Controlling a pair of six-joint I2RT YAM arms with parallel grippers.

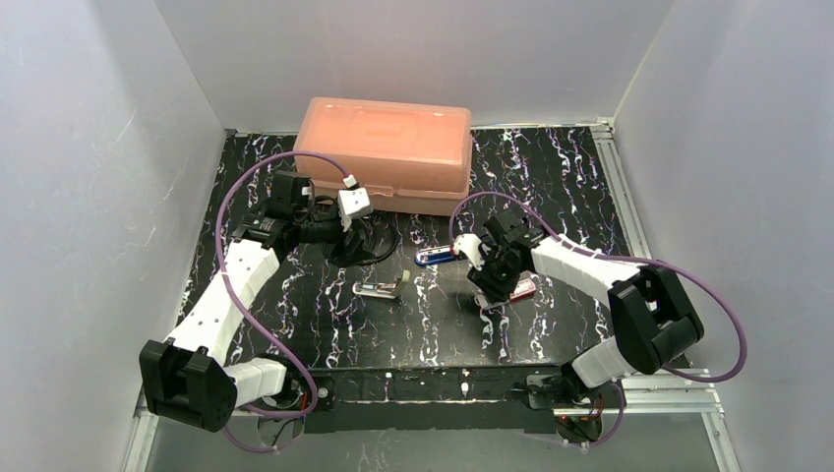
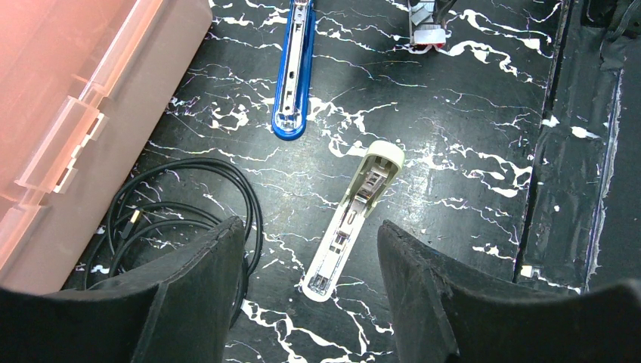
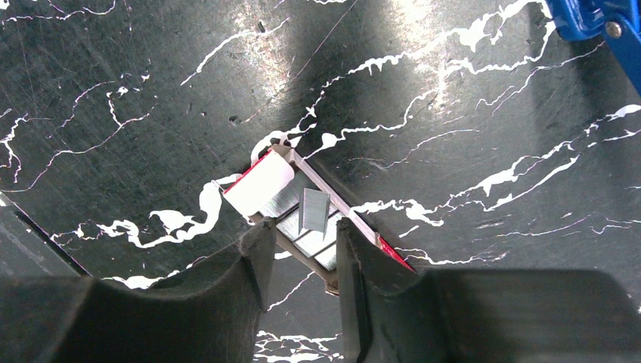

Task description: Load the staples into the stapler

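Black marbled table [image 1: 551,177]. Orange plastic box [image 1: 387,147] at the back edge, lid down.

Left gripper [image 2: 310,228] hangs with fingers wide, holding nothing, above the white stapler [image 2: 351,219], which lies open with its top part standing up at one end. Coiled black cable [image 2: 181,204] just beside it. Blue stapler [image 2: 293,72] farther right.

Right gripper [image 3: 304,231] is narrow, with a finger on each side of the staples [image 3: 283,197]. Cannot tell whether the fingers press it. The box lies on the table right of centre, tray slid out, one strip tilted up.
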